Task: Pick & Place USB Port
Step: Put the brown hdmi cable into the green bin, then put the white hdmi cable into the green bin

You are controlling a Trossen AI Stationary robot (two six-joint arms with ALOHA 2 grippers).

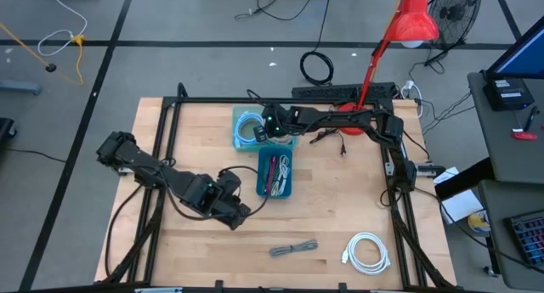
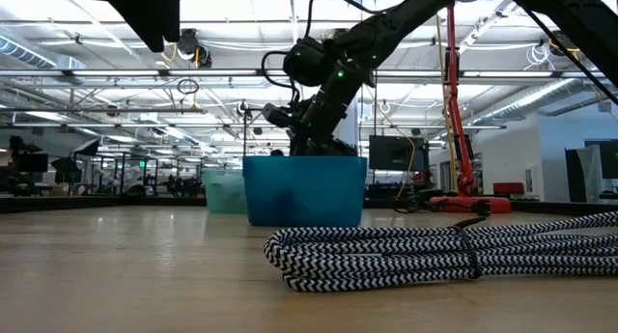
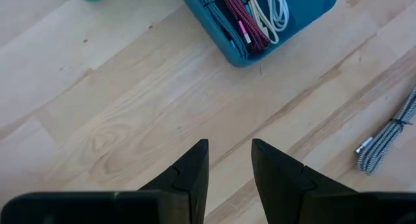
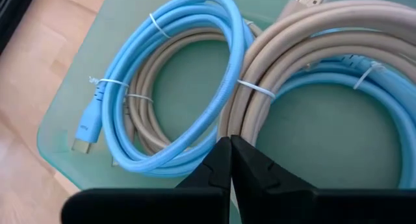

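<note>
On the pale wooden counter (image 1: 204, 242), nearest the front edge, lie a coiled white cable (image 1: 368, 250) and a braided black-and-white cable (image 1: 294, 249). The left end effector (image 1: 239, 215) hovers above bare wood beside the blue bin (image 1: 275, 175) of cables, its fingers apart and empty. Farther back, the right end effector (image 1: 270, 126) hangs over the pale green tray (image 4: 58, 120), fingers closed together and empty, just above coiled light-blue (image 4: 188, 74) and beige USB cables (image 4: 312, 36). Beyond is a grey floor (image 1: 170, 21) and a red lamp (image 1: 414, 21)

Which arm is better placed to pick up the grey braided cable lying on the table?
Left, probably. Its gripper is open over bare wood near the grey braided cable; the right gripper is shut above the light bin.
</note>
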